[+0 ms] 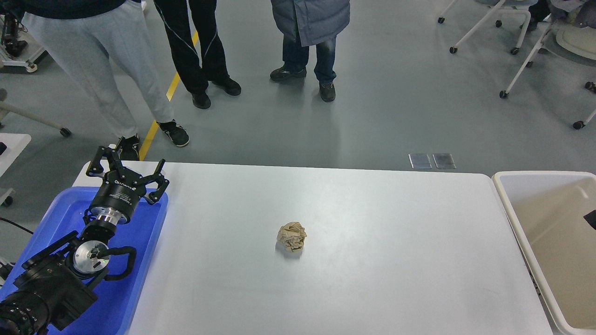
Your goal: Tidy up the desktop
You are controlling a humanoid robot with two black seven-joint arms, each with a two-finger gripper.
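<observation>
The white desktop (382,218) holds one crumpled brown paper ball (291,237) near its middle. My left gripper (128,164) hovers open and empty over the far end of the blue tray (135,274) at the desktop's left end, well left of the ball. A small dark part (590,219) shows at the right edge of the view over the beige-white bin (511,204). It seems to belong to my right arm, and its fingers cannot be made out.
The bin stands off the desktop's right end and what shows of its inside looks bare. Three people (195,51) stand on the grey floor beyond the far edge. Wheeled chairs (512,28) stand at the back right.
</observation>
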